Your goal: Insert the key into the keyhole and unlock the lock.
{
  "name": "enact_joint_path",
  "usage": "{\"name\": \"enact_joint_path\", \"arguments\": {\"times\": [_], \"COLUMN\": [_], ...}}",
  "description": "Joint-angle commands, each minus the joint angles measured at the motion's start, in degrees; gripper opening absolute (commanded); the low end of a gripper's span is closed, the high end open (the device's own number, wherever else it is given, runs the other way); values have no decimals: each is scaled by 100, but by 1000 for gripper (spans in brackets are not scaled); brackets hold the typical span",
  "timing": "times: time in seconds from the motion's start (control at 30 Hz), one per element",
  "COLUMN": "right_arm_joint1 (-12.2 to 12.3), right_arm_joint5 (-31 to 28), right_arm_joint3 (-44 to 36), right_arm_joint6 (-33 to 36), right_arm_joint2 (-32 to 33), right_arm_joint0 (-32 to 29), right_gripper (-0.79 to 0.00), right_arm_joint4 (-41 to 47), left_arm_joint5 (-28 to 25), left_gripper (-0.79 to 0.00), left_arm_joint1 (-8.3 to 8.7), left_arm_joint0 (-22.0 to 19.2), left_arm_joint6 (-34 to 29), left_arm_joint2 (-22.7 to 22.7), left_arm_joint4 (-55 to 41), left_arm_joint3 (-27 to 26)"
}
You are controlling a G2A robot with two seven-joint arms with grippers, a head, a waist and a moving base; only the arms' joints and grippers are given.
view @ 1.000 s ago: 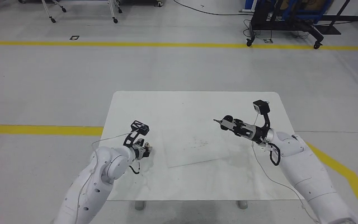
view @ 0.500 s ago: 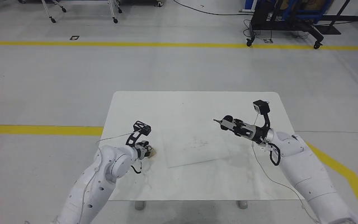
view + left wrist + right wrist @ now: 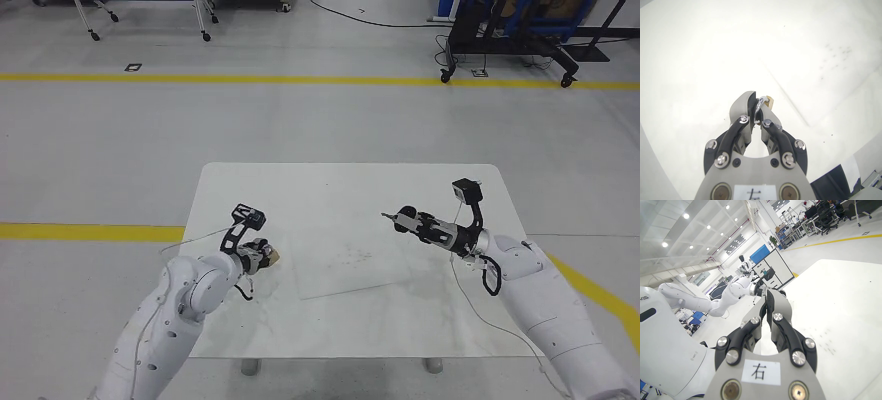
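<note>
Left claw (image 3: 759, 103) is clamped down tight on the padlock (image 3: 770, 102). I see the silver shackle pinched between the pads and the brass body poking out past the fingertips. That puts the padlock over the near left part of the desk (image 3: 330, 190), close to its left edge; it is held clear of the surface. Over on the right side of the desk, right claw (image 3: 394, 216) hangs above the top, well apart from the padlock and pointing across toward it. Its pads are pressed together, and from above a thin metal tip, the key (image 3: 384, 214), juts out just past the fingertips. In my right wrist view the key itself is hidden between the pads.
</note>
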Motion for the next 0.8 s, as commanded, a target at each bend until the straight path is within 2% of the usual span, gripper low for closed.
{"name": "enact_joint_path", "arguments": {"times": [0.0,0.23,0.3,0.33,0.43,0.5,0.6,0.7,0.77], "right_arm_joint1": [0,0,0,-2,-32,-76,-185,-309,-382], "right_arm_joint5": [0,0,0,33,242,395,510,659,726], "right_arm_joint3": [0,0,0,-9,-159,-103,-95,-143,-184], "right_arm_joint6": [0,0,0,-37,-430,-835,-1560,-2266,-2652], "right_arm_joint2": [0,0,0,6,25,23,-86,-256,-348], "right_arm_joint0": [0,0,0,-4,-39,0,50,121,157], "right_gripper": [-785,-785,-785,-785,-785,-785,-785,-785,-785], "right_arm_joint4": [0,0,0,-6,-88,-239,-427,-881,-1110], "left_arm_joint5": [3,3,21,-64,-409,-761,-1069,-1314,-1779], "left_gripper": [-785,-785,-785,-785,-785,-785,-785,-785,-785], "left_arm_joint1": [0,0,-31,-69,-212,-350,-556,-798,-932], "left_arm_joint0": [-1,-1,17,-44,-694,-1268,-2151,-2883,-3239], "left_arm_joint6": [2,2,269,339,210,-220,-856,-1362,-1555], "left_arm_joint2": [4,4,4,34,172,352,645,1027,1258], "left_arm_joint4": [9,9,-352,-866,-2471,-3883,-5290,-6177,-6383], "left_arm_joint3": [5,5,66,230,1271,2134,3448,4500,4979]}}
